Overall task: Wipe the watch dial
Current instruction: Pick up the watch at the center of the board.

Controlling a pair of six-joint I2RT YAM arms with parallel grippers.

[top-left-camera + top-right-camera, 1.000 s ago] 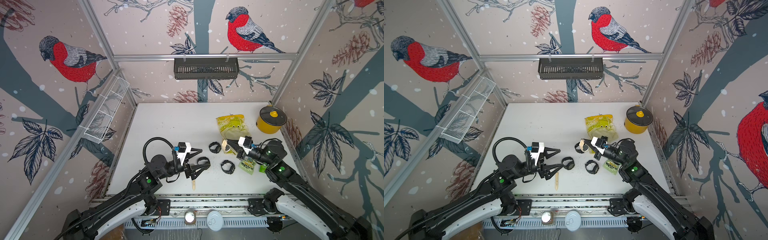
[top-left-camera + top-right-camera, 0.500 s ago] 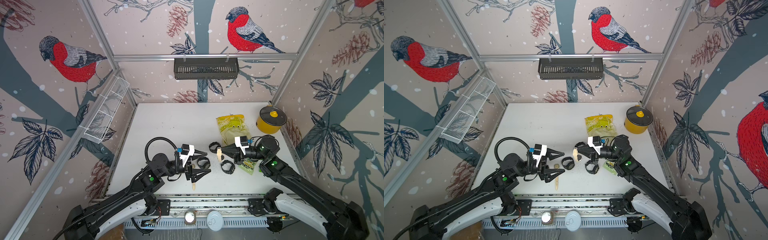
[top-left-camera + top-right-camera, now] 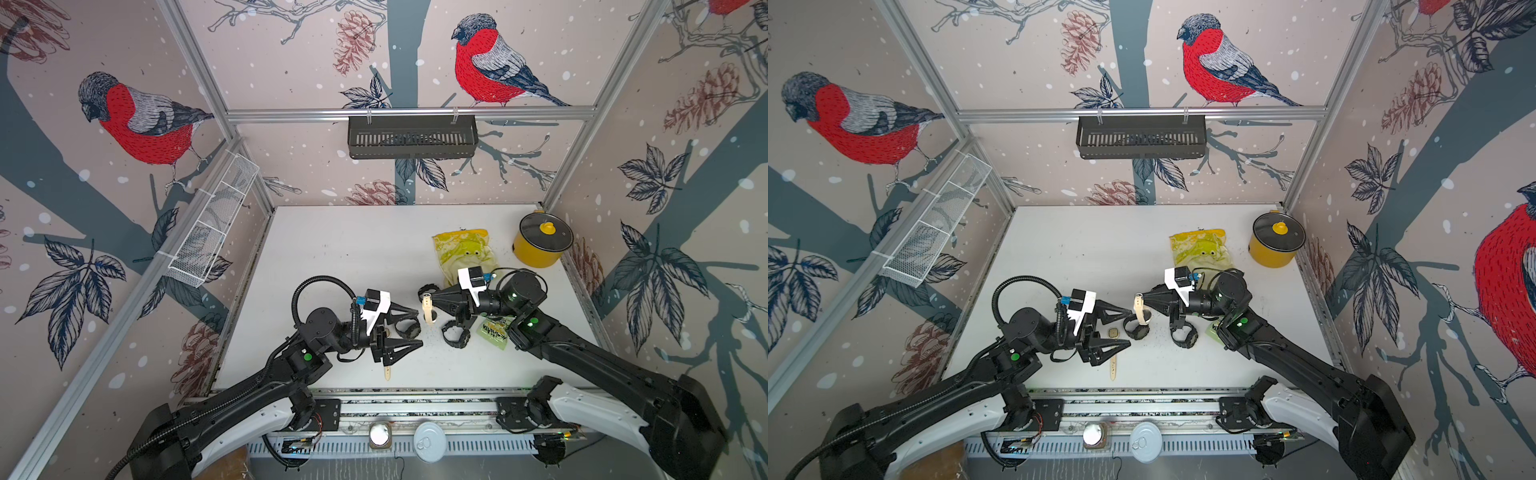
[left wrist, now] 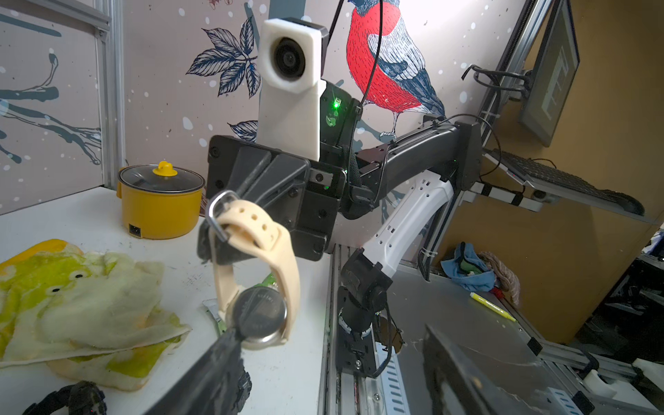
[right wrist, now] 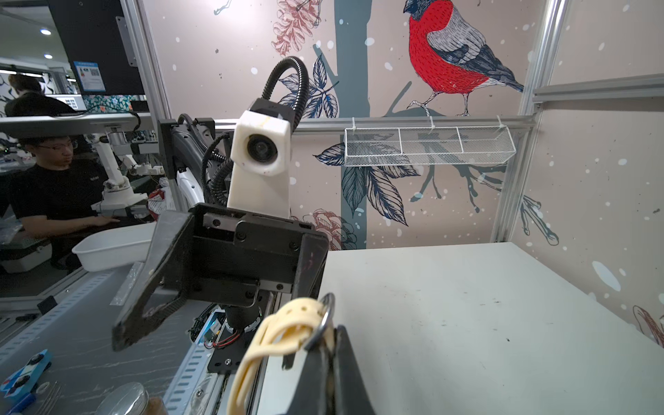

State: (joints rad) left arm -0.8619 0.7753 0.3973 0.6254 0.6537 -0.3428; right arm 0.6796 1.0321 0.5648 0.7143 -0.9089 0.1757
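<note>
In both top views I saw the right gripper (image 3: 430,300) clamped on the cream watch (image 3: 427,311), which was held off the table (image 3: 332,249) just right of the frame's middle. The left gripper (image 3: 419,328) faced it from the left, jaws wide apart and holding nothing.

The left wrist camera showed the watch hanging with its metal back toward me. One left finger (image 4: 215,370) sat close under the case, and I could not tell whether they touched. A green cloth (image 4: 72,305) lay on the table beyond.

The right wrist camera showed the watch's band pinched between closed fingers.
</note>
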